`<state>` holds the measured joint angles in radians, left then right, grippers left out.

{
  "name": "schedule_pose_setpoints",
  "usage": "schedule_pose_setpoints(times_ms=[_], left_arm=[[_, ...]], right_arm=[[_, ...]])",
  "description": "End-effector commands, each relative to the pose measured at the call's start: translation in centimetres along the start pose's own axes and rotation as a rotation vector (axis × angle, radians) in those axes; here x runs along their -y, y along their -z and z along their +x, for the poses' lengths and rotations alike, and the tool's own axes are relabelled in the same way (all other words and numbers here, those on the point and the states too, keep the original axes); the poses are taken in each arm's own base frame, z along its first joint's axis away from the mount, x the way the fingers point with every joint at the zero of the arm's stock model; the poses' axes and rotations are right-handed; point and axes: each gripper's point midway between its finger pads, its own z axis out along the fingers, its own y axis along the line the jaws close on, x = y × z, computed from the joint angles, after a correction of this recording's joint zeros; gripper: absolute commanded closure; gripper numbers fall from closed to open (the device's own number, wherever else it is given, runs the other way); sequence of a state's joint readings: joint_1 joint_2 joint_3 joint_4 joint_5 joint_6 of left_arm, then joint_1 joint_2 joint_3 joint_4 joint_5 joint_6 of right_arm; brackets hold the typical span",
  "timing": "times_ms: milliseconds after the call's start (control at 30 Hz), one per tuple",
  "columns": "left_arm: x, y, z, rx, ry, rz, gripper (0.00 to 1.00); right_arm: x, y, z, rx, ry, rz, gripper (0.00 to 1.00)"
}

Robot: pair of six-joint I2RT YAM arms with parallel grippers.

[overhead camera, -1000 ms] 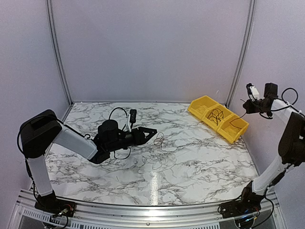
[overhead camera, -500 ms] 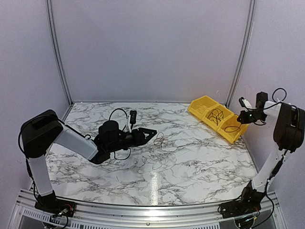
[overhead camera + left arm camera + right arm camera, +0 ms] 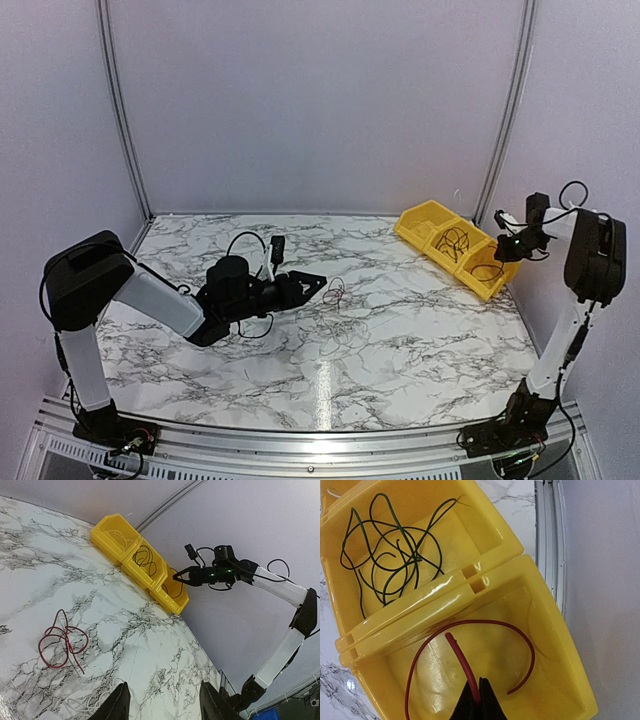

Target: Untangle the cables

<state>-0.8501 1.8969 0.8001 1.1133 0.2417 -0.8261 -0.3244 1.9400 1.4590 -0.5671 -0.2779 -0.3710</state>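
Note:
My right gripper point(image 3: 480, 700) is shut on a red cable point(image 3: 470, 625), which curls in a loop inside the nearest compartment of the yellow bin point(image 3: 435, 605). A dark cable point(image 3: 390, 555) lies coiled in the middle compartment. From above, the right gripper point(image 3: 503, 250) hangs at the bin's point(image 3: 415, 222) near end. My left gripper point(image 3: 318, 284) lies low over the table, open and empty, pointing at another red cable point(image 3: 334, 291) in small loops. That red cable point(image 3: 62, 645) sits left of and beyond the left fingertips point(image 3: 120, 702). A loose tangle of thin cables point(image 3: 345, 335) lies nearer.
Pale thin wires point(image 3: 90, 705) lie by the left finger. The marble table point(image 3: 420, 340) ends at a metal rail at the front. Walls with corner posts point(image 3: 510, 110) close in the back and both sides; the bin stands against the right wall.
The right arm has swung down and in, bringing its gripper with the red cable from high by the wall to the bin's near compartment. The left arm has barely moved.

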Motion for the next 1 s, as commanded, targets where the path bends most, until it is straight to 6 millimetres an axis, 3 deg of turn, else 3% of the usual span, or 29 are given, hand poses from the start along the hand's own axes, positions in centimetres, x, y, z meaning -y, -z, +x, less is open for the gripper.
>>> schedule_pose_setpoints(times_ms=[0,233,567,733,967], left_arm=[[-0.9,0.1,0.6,-0.008,0.002,-0.025,0.51],[-1.0,0.1,0.7,-0.009,0.004,-0.029,0.51],[-1.1,0.2,0.7,-0.008,0.001,-0.033,0.51],[-1.4,0.2,0.8,-0.011,-0.006,-0.043,0.51],[-2.3,0.3,1.1,-0.030,-0.024,-0.105,0.51]], right_arm=[[0.7,0.3,-0.8,-0.007,-0.003,0.045,0.89],[0.6,2.3,-1.9,0.033,0.018,0.074,0.67],[0.3,5.5,-4.5,0.109,0.078,0.132,0.58],[-2.5,8.6,-7.2,0.196,0.131,0.122,0.54],[-9.6,10.8,-9.4,0.271,0.232,0.014,0.54]])
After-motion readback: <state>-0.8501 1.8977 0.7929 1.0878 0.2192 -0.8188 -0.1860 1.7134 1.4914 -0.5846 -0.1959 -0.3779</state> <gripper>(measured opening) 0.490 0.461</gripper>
